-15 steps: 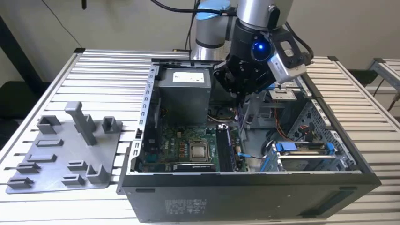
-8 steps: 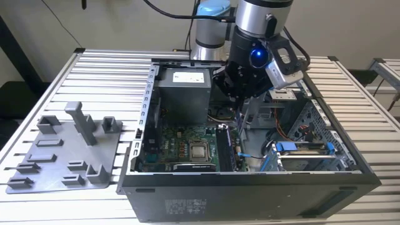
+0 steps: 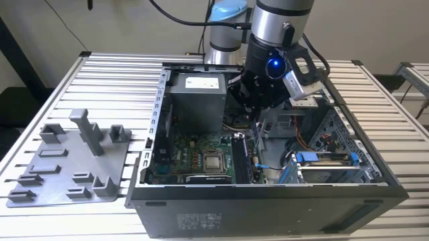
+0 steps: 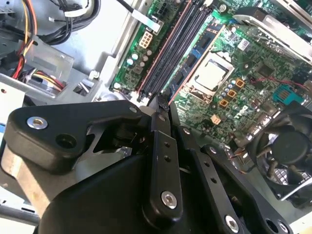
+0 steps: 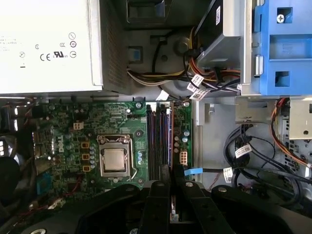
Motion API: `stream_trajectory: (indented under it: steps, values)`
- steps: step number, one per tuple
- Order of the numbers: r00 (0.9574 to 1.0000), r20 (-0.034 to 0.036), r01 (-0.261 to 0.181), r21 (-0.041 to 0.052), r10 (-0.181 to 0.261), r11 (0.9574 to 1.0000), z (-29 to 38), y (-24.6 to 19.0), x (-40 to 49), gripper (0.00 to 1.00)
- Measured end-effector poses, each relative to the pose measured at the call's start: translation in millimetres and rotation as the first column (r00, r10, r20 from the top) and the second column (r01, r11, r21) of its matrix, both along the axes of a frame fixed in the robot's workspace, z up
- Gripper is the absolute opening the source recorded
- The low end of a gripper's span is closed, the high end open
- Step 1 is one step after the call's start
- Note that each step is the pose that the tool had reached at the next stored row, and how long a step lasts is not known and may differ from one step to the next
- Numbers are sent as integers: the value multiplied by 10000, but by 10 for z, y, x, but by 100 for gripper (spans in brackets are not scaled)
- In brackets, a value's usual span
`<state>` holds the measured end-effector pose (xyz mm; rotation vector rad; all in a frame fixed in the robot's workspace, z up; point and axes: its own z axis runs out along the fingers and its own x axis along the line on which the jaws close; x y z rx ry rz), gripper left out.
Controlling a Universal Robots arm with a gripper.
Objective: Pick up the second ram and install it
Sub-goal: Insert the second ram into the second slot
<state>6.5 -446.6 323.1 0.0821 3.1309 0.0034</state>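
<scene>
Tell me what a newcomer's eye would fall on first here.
An open black computer case sits on the slatted metal table, with the silver robot arm reaching in. In the first wrist view, its black pincer hangs over the green motherboard by the dark memory slots.

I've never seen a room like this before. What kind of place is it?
Probably a robotics lab or test workshop. A robot arm hangs over an open computer case with its green circuit board showing, on a slatted metal table, and a grey tray of holder blocks lies beside it.
</scene>
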Motion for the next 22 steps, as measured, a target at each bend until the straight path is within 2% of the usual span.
stream_trajectory:
  steps: [7,13,22]
  values:
    - [9999,1,-166,3,166,9999,-29,0,-22,14]
    - [9996,-1,-280,-1,280,9996,-128,0,-47,14]
    - [9995,-11,-309,-16,309,9995,-237,-1,-65,14]
